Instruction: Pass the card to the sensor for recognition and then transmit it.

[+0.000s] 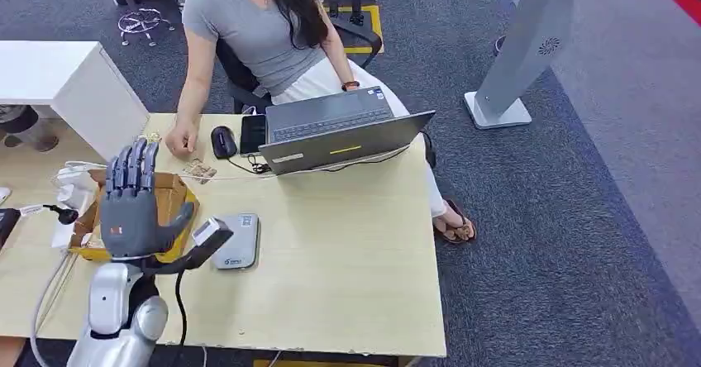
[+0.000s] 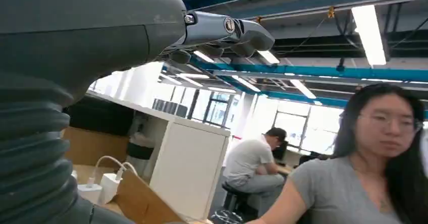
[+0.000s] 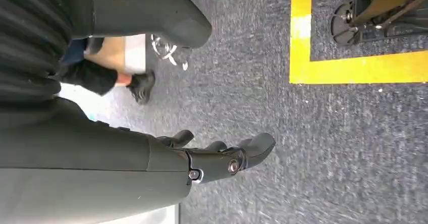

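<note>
The grey sensor (image 1: pixel 237 243) lies flat on the wooden surface (image 1: pixel 347 243), just beside the left robot hand (image 1: pixel 132 197), on the laptop (image 1: pixel 339 131) side. I can't make out the card itself anywhere. The head view has that robot hand raised upright over a cardboard box (image 1: pixel 175 192), fingers spread and nothing in it. The left wrist view adds a person (image 2: pixel 353 178) across the surface. The right robot hand (image 3: pixel 126 166) hangs over grey carpet (image 3: pixel 328 143), fingers loosely out, holding nothing.
</note>
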Controlling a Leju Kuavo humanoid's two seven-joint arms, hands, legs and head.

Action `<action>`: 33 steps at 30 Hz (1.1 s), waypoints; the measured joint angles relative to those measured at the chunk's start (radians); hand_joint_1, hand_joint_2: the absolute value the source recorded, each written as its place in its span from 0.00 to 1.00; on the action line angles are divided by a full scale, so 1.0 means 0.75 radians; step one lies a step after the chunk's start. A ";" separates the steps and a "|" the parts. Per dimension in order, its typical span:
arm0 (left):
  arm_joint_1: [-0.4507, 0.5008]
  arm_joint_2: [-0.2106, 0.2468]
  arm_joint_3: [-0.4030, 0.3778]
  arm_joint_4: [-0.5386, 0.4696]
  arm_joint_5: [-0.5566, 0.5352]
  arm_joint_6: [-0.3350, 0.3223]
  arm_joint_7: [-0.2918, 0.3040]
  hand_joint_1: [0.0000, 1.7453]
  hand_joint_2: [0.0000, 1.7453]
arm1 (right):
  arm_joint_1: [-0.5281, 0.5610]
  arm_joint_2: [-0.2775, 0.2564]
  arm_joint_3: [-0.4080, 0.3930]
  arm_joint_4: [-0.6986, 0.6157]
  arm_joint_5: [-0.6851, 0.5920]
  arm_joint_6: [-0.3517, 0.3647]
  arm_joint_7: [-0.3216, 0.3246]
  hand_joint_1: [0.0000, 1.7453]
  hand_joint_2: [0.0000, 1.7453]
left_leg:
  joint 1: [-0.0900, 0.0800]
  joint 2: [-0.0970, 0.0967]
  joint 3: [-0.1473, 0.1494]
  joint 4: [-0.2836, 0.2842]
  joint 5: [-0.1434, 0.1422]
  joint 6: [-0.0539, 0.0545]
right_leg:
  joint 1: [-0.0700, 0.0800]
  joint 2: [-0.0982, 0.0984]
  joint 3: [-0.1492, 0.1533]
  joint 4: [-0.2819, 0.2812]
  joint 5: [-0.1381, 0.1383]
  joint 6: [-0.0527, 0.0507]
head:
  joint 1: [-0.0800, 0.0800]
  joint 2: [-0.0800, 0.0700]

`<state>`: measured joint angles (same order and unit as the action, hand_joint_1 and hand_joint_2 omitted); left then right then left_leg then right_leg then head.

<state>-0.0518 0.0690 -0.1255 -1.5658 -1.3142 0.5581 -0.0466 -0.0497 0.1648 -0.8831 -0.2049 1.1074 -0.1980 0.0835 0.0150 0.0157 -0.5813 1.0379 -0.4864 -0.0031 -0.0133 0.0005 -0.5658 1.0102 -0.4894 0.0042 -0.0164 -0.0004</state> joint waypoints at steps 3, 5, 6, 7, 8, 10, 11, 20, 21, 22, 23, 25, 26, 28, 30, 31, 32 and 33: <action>0.193 0.007 -0.021 -0.162 -0.005 0.031 -0.012 0.00 1.00 | 0.005 0.003 -0.029 0.000 -0.022 -0.015 -0.007 0.00 1.00 | 0.000 0.000 -0.001 0.000 -0.001 0.000 | 0.000 0.000 0.000 0.000 -0.002 0.001 | 0.000 0.000; 0.308 0.018 -0.025 -0.237 -0.011 0.061 -0.013 0.00 1.00 | 0.007 0.005 -0.047 0.000 -0.031 -0.019 -0.010 0.00 1.00 | 0.000 0.000 0.000 0.000 -0.001 0.000 | 0.000 0.000 0.000 0.000 -0.002 0.001 | 0.000 0.000; 0.358 0.025 -0.027 -0.272 -0.013 0.072 -0.013 0.00 1.00 | 0.007 0.006 -0.054 0.000 -0.034 -0.019 -0.010 0.00 1.00 | 0.000 0.000 0.000 0.000 -0.001 0.000 | 0.000 -0.001 0.000 0.000 -0.002 0.001 | -0.001 0.000; 0.392 0.032 -0.028 -0.296 -0.019 0.074 -0.008 0.00 1.00 | 0.009 0.006 -0.059 0.000 -0.034 -0.020 -0.010 0.00 1.00 | 0.000 -0.002 0.000 0.000 -0.001 0.000 | 0.000 -0.003 0.000 0.000 -0.002 0.001 | 0.000 0.000; 0.424 0.038 -0.029 -0.314 -0.022 0.070 -0.002 0.00 1.00 | 0.008 0.007 -0.064 0.000 -0.035 -0.021 -0.009 0.00 1.00 | 0.000 -0.002 0.000 0.000 -0.001 0.000 | 0.000 -0.003 0.000 0.000 -0.002 0.001 | -0.001 0.000; 0.481 0.055 -0.029 -0.349 -0.020 0.064 0.017 0.00 1.00 | 0.008 0.008 -0.078 0.000 -0.037 -0.021 -0.009 0.00 1.00 | 0.000 -0.002 0.000 -0.001 -0.001 0.000 | 0.000 -0.003 0.000 0.000 -0.002 0.001 | -0.001 0.000; 0.497 0.059 -0.029 -0.357 -0.014 0.060 0.018 0.00 1.00 | 0.009 0.008 -0.081 0.000 -0.037 -0.020 -0.009 0.00 1.00 | 0.000 -0.003 0.000 -0.001 0.000 0.000 | 0.000 -0.004 0.001 0.000 -0.002 0.001 | -0.001 0.000; 0.517 0.115 -0.029 -0.366 -0.025 -0.215 0.123 0.00 1.00 | 0.008 0.008 -0.104 0.000 -0.033 -0.021 -0.010 0.00 1.00 | 0.000 -0.004 0.001 -0.001 0.002 0.001 | 0.000 -0.005 0.002 0.000 -0.001 0.001 | 0.000 0.000; 0.511 0.125 -0.029 -0.358 -0.031 -0.271 0.150 0.00 1.00 | 0.007 0.008 -0.108 0.000 -0.030 -0.020 -0.010 0.00 1.00 | 0.000 -0.005 0.000 -0.001 0.002 0.001 | 0.000 -0.005 0.002 0.000 0.000 0.001 | 0.000 0.000; 0.504 0.131 -0.027 -0.344 -0.036 -0.315 0.175 0.00 1.00 | 0.007 0.008 -0.111 0.000 -0.026 -0.020 -0.009 0.00 1.00 | 0.000 -0.005 0.000 -0.001 0.002 0.001 | 0.000 -0.006 0.002 0.000 0.000 0.001 | -0.001 0.000; 0.497 0.137 -0.025 -0.327 -0.042 -0.347 0.195 0.00 1.00 | 0.007 0.008 -0.112 0.000 -0.023 -0.020 -0.007 0.00 1.00 | 0.000 -0.005 0.000 -0.001 0.002 0.001 | 0.000 -0.005 0.002 0.000 0.000 0.002 | 0.000 0.000; 0.473 0.144 -0.009 -0.282 -0.054 -0.403 0.227 0.00 1.00 | 0.007 0.008 -0.117 0.000 -0.018 -0.019 -0.005 0.00 1.00 | 0.000 -0.005 0.000 -0.001 0.002 0.001 | 0.000 -0.006 0.002 0.000 0.000 0.002 | 0.000 0.000; 0.463 0.146 -0.002 -0.263 -0.056 -0.415 0.238 0.00 1.00 | 0.006 0.008 -0.119 0.000 -0.013 -0.018 -0.004 0.00 1.00 | 0.000 -0.005 0.000 -0.001 0.002 0.001 | 0.000 -0.006 0.002 0.000 0.000 0.002 | -0.001 0.000; 0.439 0.146 0.020 -0.220 -0.068 -0.438 0.256 0.00 1.00 | 0.006 0.008 -0.119 0.000 -0.002 -0.014 -0.003 0.00 1.00 | 0.000 -0.005 0.000 -0.001 0.002 0.001 | 0.000 -0.006 0.002 0.000 0.000 0.002 | 0.000 0.000; 0.417 0.147 0.039 -0.184 -0.072 -0.450 0.256 0.00 1.00 | 0.006 0.008 -0.119 -0.001 0.003 -0.013 -0.003 0.00 1.00 | 0.000 -0.005 0.000 -0.001 0.002 0.001 | 0.000 -0.006 0.002 0.000 0.000 0.002 | -0.001 0.000; 0.406 0.147 0.048 -0.168 -0.074 -0.455 0.258 0.00 1.00 | 0.006 0.008 -0.120 -0.001 0.004 -0.013 -0.003 0.00 1.00 | 0.000 -0.005 0.000 -0.001 0.002 0.001 | 0.000 -0.006 0.002 0.000 0.000 0.002 | 0.000 0.000; 0.399 0.147 0.057 -0.154 -0.080 -0.462 0.264 0.00 1.00 | 0.006 0.008 -0.120 -0.001 0.006 -0.013 -0.003 0.00 1.00 | 0.000 -0.005 0.000 -0.001 0.002 0.001 | 0.000 -0.006 0.002 0.000 0.000 0.002 | 0.000 0.000; 0.392 0.147 0.064 -0.144 -0.086 -0.467 0.271 0.00 1.00 | 0.006 0.008 -0.119 -0.001 0.008 -0.013 -0.003 0.00 1.00 | 0.000 -0.005 0.000 -0.001 0.002 0.001 | 0.000 -0.006 0.002 0.000 0.000 0.002 | -0.001 0.000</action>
<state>0.2424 0.1793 -0.0774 -1.6735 -1.3787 0.2079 0.1568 -0.0454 0.1705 -0.9728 -0.2052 1.1132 -0.2079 0.0813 0.0153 0.0117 -0.5810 1.0375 -0.4848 -0.0021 -0.0133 -0.0037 -0.5640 1.0103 -0.4897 0.0054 -0.0168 -0.0004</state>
